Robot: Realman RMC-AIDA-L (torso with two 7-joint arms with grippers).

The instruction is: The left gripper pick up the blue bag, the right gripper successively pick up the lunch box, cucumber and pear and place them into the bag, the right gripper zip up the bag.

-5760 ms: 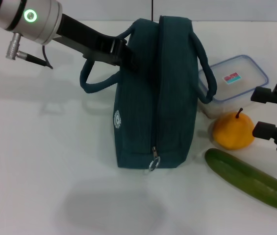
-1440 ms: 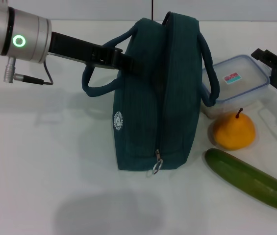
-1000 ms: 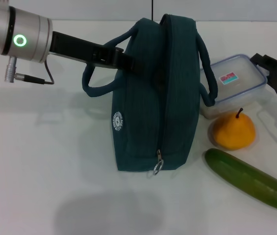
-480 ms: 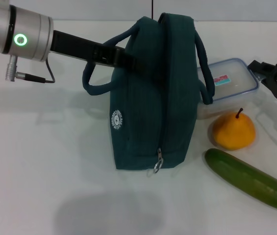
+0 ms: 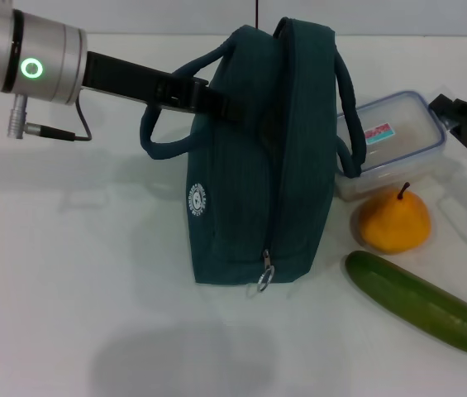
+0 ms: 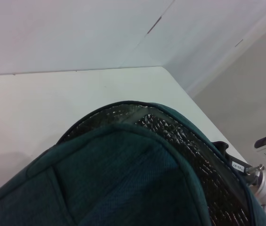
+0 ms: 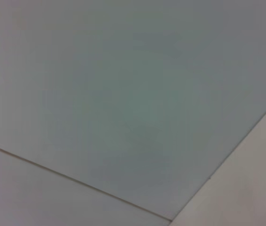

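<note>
The blue bag (image 5: 258, 165) stands upright in the middle of the table. Its silver-lined mouth shows in the left wrist view (image 6: 180, 136). My left gripper (image 5: 208, 98) is shut on the bag's top edge beside a handle. The clear lunch box (image 5: 390, 141) with a blue-rimmed lid lies right of the bag. My right gripper (image 5: 463, 126) holds its far right end. The orange-yellow pear (image 5: 394, 222) sits just in front of the box. The green cucumber (image 5: 423, 304) lies in front of the pear. The right wrist view shows only blank surfaces.
The bag's zipper pull (image 5: 264, 279) hangs low on its front end. The white table (image 5: 76, 273) is bare to the left and front of the bag. A cable (image 5: 47, 132) hangs off my left arm.
My right gripper came down from beside the pear to the lunch box's right end. Over the last second the box shifted left, then back right with it. The bag swayed slightly.
</note>
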